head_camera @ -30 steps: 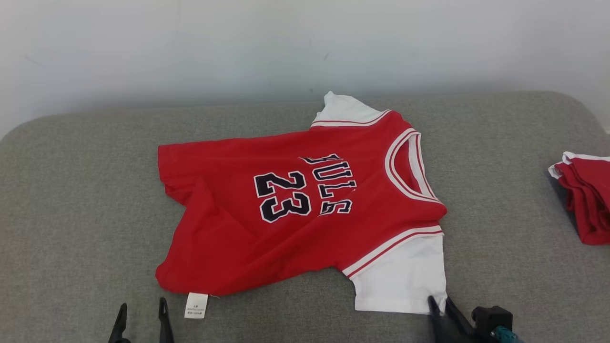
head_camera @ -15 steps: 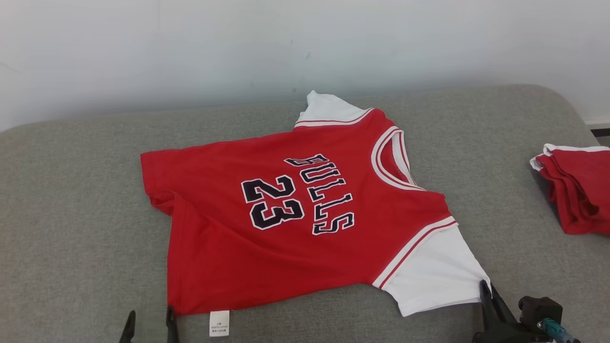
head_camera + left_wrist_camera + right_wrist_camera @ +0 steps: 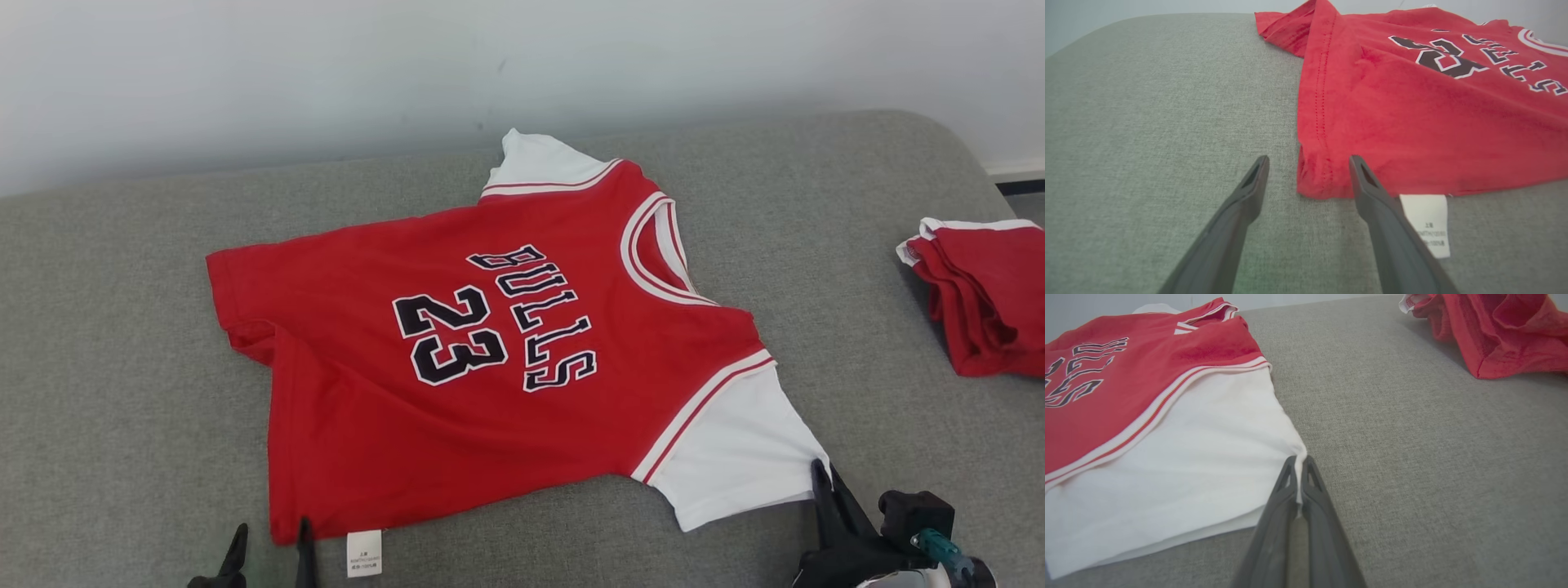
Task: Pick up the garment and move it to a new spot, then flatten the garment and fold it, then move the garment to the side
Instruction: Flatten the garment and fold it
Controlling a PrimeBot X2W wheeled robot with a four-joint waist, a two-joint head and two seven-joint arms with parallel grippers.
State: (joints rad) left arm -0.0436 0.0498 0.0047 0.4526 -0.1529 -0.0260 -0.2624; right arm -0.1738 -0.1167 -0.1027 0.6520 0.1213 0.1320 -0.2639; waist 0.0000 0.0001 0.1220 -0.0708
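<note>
Garment point(image 3: 490, 359) lay face up on grey cushion point(image 3: 114, 425), collar right, hem left. Right gripper point(image 3: 1299, 473) was pinched tight on corner of near white sleeve point(image 3: 1188, 457). Left gripper point(image 3: 1308, 161) gaped wide astride near hem corner (label point(image 3: 1427, 220) just beside). Best: catch both layers, then draw corners apart evenly, low.

Other red garment point(image 3: 984, 302) w/ white edge bunched at rt of grey cushion point(image 3: 122, 367), white wall point(image 3: 245, 73) behind.
</note>
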